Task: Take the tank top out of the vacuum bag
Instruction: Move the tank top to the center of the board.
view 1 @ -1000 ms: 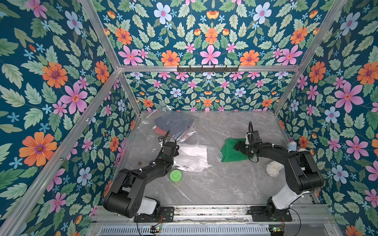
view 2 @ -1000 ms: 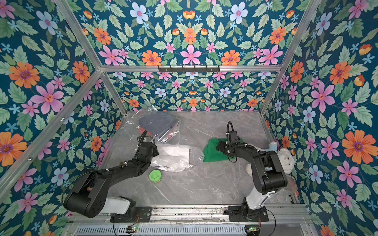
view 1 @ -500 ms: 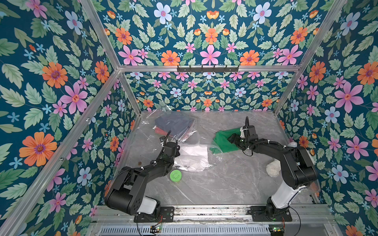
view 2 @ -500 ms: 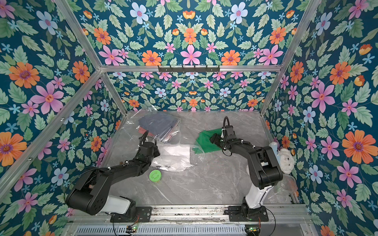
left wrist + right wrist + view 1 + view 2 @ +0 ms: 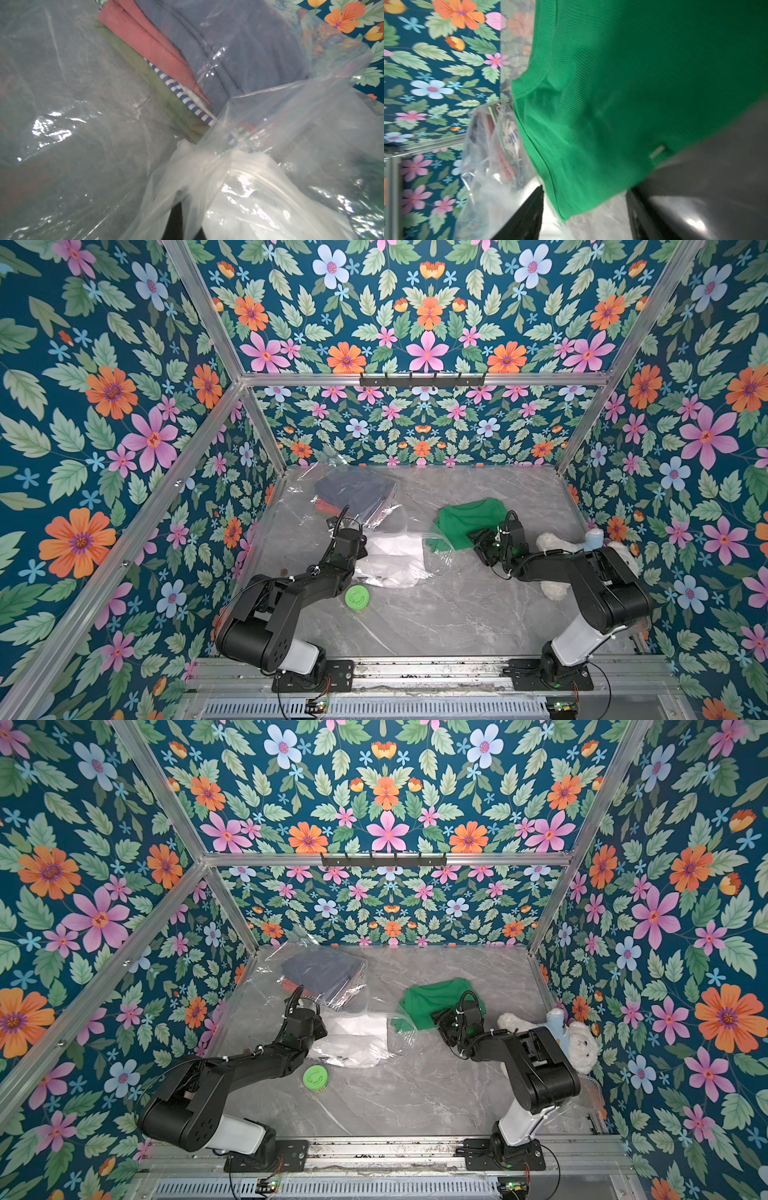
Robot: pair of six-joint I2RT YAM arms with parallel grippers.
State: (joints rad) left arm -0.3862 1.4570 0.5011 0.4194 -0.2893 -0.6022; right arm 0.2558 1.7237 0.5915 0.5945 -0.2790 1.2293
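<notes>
Over on the left, the left gripper (image 5: 362,546) is pressed together on a bunch of the vacuum bag (image 5: 386,514), pinning the clear plastic low to the table (image 5: 436,614). Inside the bag, toward the back, sits a stack of folded clothes (image 5: 353,491), dark blue on top. Moving right, the green tank top (image 5: 467,520) lies on the table just beside the bag and is nearly all out. Its near corner overlaps the bag's open mouth, and I can't tell whether it sits inside the lip or on it. At that edge the right gripper (image 5: 482,542) has its jaws spread, with the hem between them but not pinched. The play here, I'd say, is to close on cloth alone, no film, then draw off to the right, low and steady, while the left pinch anchors the bag.
</notes>
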